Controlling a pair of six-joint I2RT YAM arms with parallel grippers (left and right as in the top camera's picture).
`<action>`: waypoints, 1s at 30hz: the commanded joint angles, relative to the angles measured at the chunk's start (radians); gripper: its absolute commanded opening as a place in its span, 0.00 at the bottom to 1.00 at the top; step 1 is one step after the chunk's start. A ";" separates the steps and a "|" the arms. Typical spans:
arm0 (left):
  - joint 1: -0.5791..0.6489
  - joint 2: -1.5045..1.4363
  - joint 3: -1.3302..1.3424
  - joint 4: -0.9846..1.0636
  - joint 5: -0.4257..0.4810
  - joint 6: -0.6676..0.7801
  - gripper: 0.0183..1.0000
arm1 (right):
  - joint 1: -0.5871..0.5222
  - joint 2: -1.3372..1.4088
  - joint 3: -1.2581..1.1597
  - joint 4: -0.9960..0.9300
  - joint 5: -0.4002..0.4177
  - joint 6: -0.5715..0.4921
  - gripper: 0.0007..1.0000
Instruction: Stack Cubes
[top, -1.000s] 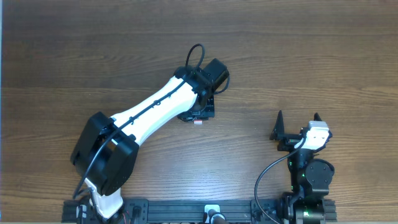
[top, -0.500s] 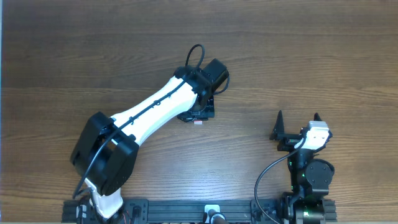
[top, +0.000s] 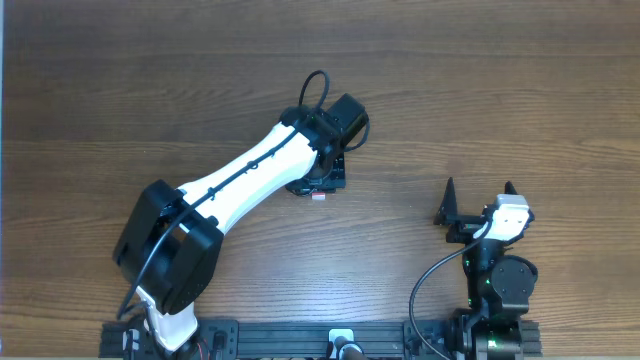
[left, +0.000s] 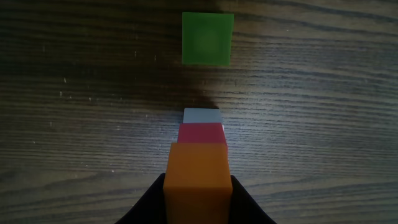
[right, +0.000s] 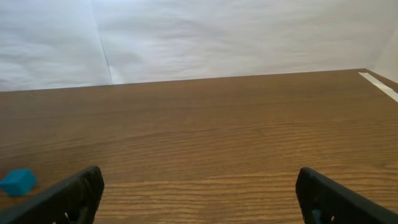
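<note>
L gripper (top: 318, 186): fingers (left: 148, 206) clamped on an orange cube (left: 198, 174). Just past the fingertips, a red cube (left: 202, 132) and then a grey cube (left: 202, 116) peek out in line w/ it, touching. A green cube (left: 208, 38) lies farther out, apart, on the worktop (left: 74, 93). R gripper (right: 200, 186): fingers spread wide. A blue cube (right: 17, 181) sits well outside one finger.

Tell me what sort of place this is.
Likely a robotics lab bench for manipulation trials: a white-and-black left robot arm and black right robot arm based along a wood-grain tabletop, an orange plastic cube and green plastic cube, a plain white backdrop.
</note>
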 joint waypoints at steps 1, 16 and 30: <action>0.005 -0.034 0.015 0.002 0.006 0.015 0.03 | -0.001 0.003 -0.005 -0.003 -0.001 0.005 0.99; 0.005 -0.034 0.015 -0.005 0.006 0.015 0.07 | -0.001 0.003 -0.005 -0.003 -0.001 0.005 0.99; 0.005 -0.034 0.015 -0.005 0.006 0.015 0.19 | -0.001 0.003 -0.005 -0.003 -0.001 0.005 0.99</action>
